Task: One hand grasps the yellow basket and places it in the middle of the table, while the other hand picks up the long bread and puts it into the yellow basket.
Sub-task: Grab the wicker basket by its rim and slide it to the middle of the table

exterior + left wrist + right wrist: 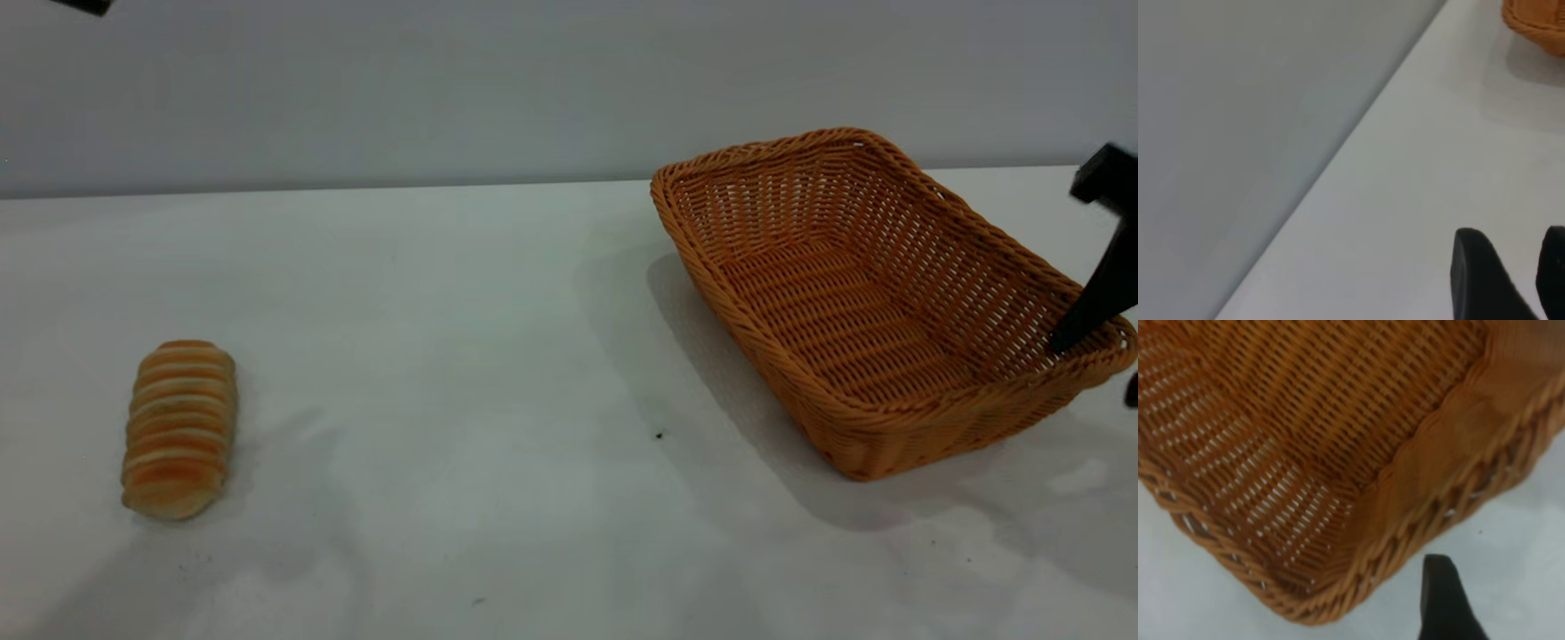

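Background: plain grey wall running behind the far edge of the white table.
Table: white top is carrying a few tiny dark specks near the middle front.
Yellow basket: the yellow basket is at the right side of the table, skewed so one corner is pointing toward the near side; nothing inside it; its shadow is falling to its left and front.
Long bread: the long bread is lying flat on the left near part of the table, long axis running near-to-far, well apart from the basket and from both grippers.
Right gripper: the right gripper is reaching in from the right edge at the basket's right near corner; one black finger is sitting inside the wall against the rim, a second dark tip is showing just outside the rim at the frame edge. Right wrist view is showing one finger outside the braided rim over the tabletop. Jaws are straddling the rim; cannot tell whether they are clamping it.
Left gripper: the left gripper is hanging high at the far left, above the table; only a dark sliver is showing at the exterior view's top left. Fingers are spread with a gap, holding nothing.
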`<state>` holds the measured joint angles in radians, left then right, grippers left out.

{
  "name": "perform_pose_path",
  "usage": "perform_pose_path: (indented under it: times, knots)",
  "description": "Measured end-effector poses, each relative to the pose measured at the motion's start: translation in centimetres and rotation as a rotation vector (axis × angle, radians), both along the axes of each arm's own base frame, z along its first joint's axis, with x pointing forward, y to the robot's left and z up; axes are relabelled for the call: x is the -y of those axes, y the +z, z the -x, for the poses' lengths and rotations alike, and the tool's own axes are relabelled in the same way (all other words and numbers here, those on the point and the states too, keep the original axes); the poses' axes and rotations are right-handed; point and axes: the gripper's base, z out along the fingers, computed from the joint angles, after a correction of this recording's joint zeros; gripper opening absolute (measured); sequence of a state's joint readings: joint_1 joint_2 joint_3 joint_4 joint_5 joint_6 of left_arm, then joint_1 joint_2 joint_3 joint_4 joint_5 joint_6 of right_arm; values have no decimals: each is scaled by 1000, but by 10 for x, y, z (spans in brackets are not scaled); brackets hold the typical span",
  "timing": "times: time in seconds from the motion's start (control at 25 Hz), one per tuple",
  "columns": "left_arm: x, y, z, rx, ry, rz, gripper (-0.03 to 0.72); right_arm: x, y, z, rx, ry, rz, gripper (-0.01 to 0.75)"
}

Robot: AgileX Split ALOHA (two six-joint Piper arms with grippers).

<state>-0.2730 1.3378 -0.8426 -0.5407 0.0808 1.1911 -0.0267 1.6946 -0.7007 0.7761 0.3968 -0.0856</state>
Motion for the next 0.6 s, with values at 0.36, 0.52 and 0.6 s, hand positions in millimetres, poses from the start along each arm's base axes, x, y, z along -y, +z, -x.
perform_pose_path:
  times: [0.36, 0.52, 0.6]
  knots:
    - [-2, 3, -4, 46, 29, 5, 283, -4, -20, -22, 19, -37, -71, 472]
    - [-1, -2, -6, 31, 29, 0, 283, -4, -23, -25, 18, -43, -90, 472]
    - [-1, -3, -7, 31, 30, 0, 283, -4, -23, -25, 20, -39, -88, 472]
